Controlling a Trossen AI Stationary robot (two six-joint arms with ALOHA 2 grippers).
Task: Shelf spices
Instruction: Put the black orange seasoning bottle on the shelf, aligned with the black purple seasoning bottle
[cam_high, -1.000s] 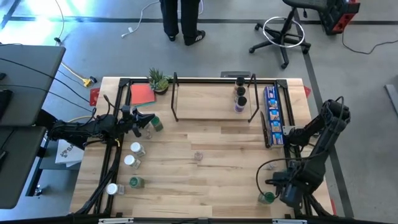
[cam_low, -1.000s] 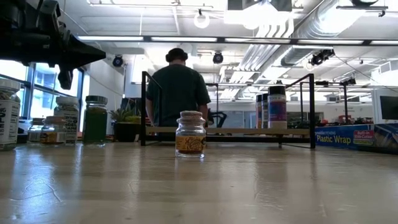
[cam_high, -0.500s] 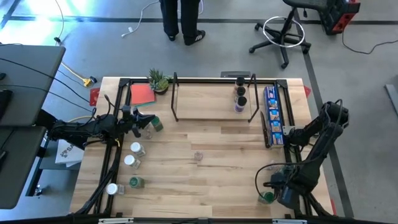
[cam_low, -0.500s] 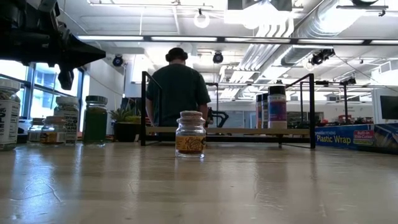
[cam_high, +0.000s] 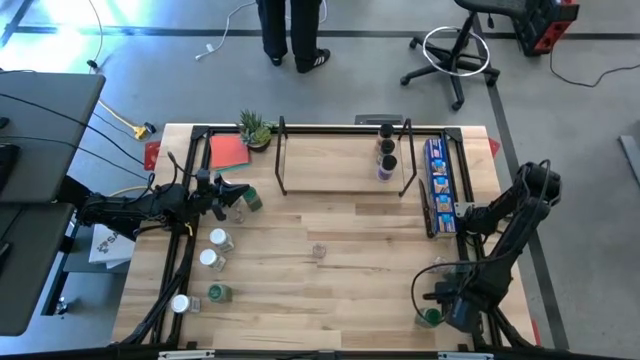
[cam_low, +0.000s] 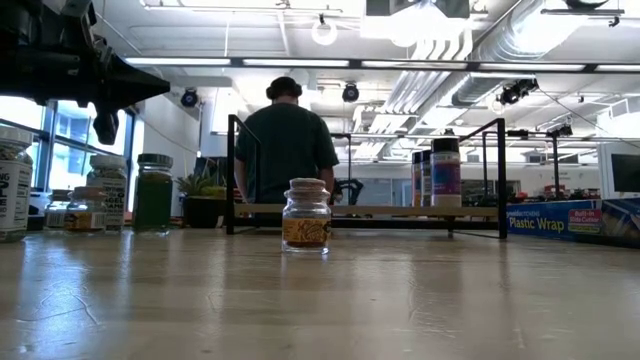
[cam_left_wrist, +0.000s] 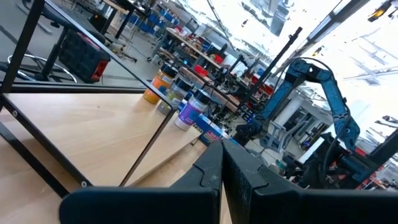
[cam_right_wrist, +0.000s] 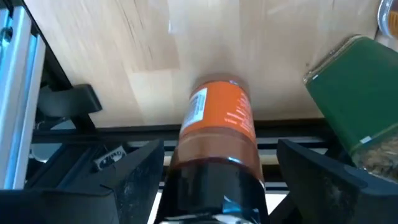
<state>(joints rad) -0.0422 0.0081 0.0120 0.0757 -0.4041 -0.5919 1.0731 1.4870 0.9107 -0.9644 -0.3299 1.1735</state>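
Wrist footage alone reveals an orange-labelled spice jar (cam_right_wrist: 214, 140) between the right gripper's (cam_high: 440, 297) wide-open fingers, unheld, at the table's (cam_high: 350, 230) five o'clock; overhead, the left gripper (cam_high: 243, 190), shut empty, hovers at ten o'clock beside the shelf (cam_high: 340, 165).

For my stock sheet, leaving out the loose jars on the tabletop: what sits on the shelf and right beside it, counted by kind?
spice jars on the shelf: 3
potted plant: 1
red sheet: 1
blue plastic wrap box: 1
Total: 6
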